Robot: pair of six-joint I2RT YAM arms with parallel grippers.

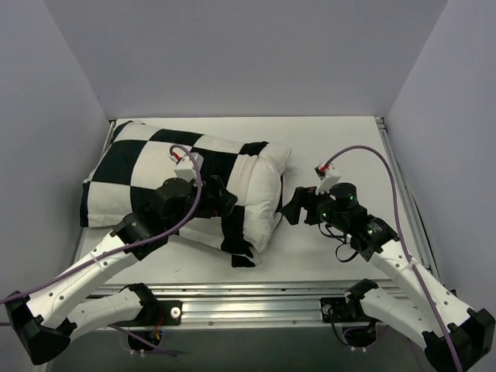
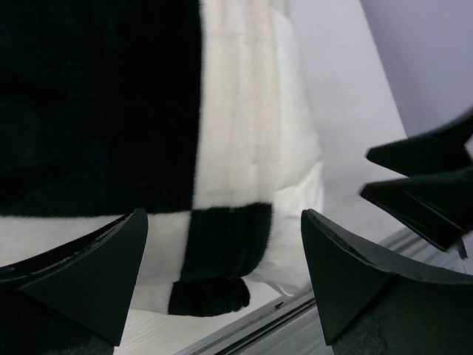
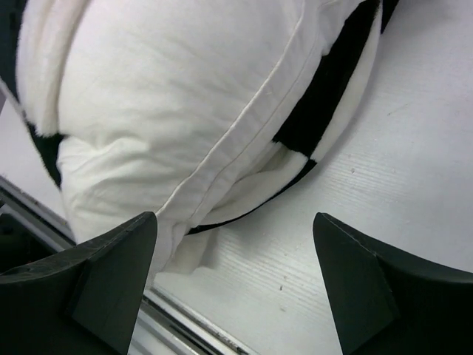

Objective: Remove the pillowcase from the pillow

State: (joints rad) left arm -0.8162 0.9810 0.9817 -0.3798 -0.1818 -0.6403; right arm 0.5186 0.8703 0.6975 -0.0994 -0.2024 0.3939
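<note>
Most of the job is left, I'd say. The pillowcase (image 1: 139, 174) wraps the bulk of the pillow (image 1: 262, 180), which lies across the left and middle of the desk (image 1: 333, 147) in the overhead view. Only the pillow's right-hand end pokes out plain white, near the centre of the frame. A loose checkered flap trails off the lower edge towards the desk's near rail.

The left arm climbs from the lower left corner with its elbow bent. It carries the left tool (image 1: 223, 200) over the checkered cloth, close to the mouth of the case. Its jaws are spread wide and pinch nothing; from its own camera the black and white fabric lies beyond the fingers. Whether they brush the cloth I cannot tell.

The right arm folds up from the lower right corner. The right tool (image 1: 291, 209) points left at the bare pillow end, just beside it. Its jaws are spread too, and empty, with the pillow's seam showing past them.
</note>
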